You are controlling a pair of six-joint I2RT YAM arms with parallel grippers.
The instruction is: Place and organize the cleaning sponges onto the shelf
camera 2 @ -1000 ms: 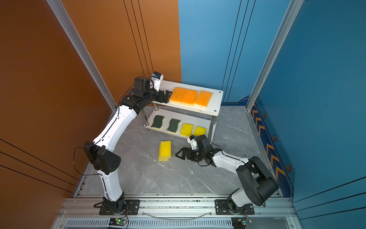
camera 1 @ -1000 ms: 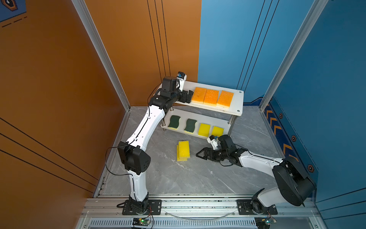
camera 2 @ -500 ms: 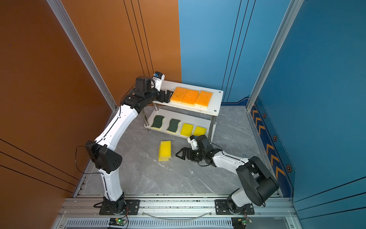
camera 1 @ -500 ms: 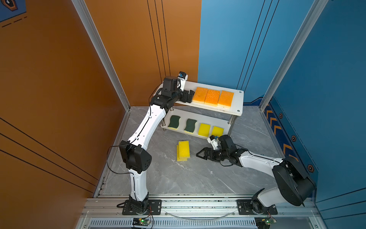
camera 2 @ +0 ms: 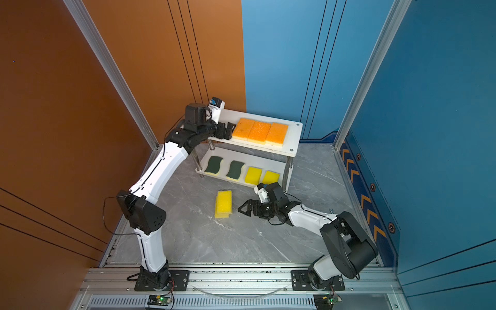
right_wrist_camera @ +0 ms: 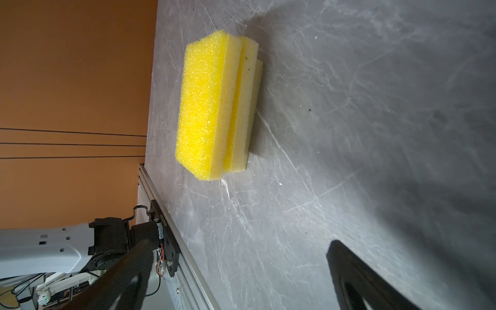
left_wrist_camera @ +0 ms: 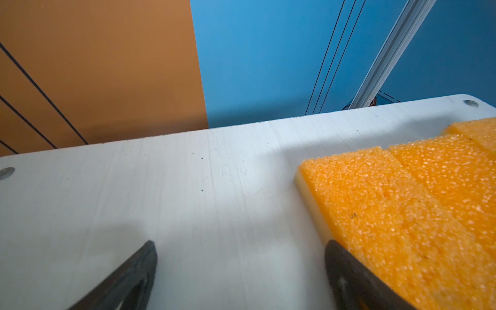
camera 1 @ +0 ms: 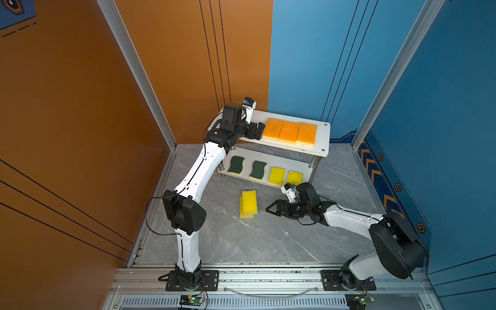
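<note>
**Three yellow sponges on the floor, both grippers released**

Shelf (camera 1: 323, 139): top board carries three orange sponges (camera 1: 288, 132) side by side, edges touching, toward the right end of the board in both top views. The left part of the board is bare.

Lower board (camera 1: 276, 161): two green pads (camera 1: 236, 166), then two yellow sponges (camera 1: 277, 175) in one row, green on the left, yellow on the right, small gaps between them.

Floor stack (camera 1: 249, 204): yellow sponges piled on the grey floor (camera 1: 241, 241) in front of the shelf, well clear of it. Right wrist view shows three layers, offset from one another, so the edges don't line up.

Left gripper (camera 1: 258, 131): at the left end of the top board, just beside the leftmost orange sponge. Fingers spread, nothing between them. In the left wrist view one fingertip (left_wrist_camera: 346, 265) sits right at the edge of that sponge (left_wrist_camera: 402, 214); can't tell if it touches. The other finger is over bare board (left_wrist_camera: 188, 188).

Right gripper (camera 1: 273, 208): low over the floor, pointed at the stack, near it but apart. Fingers spread wide, empty. Right wrist view has the stack ahead of the tips (right_wrist_camera: 349, 263), with open floor (right_wrist_camera: 349, 134) between.
</note>
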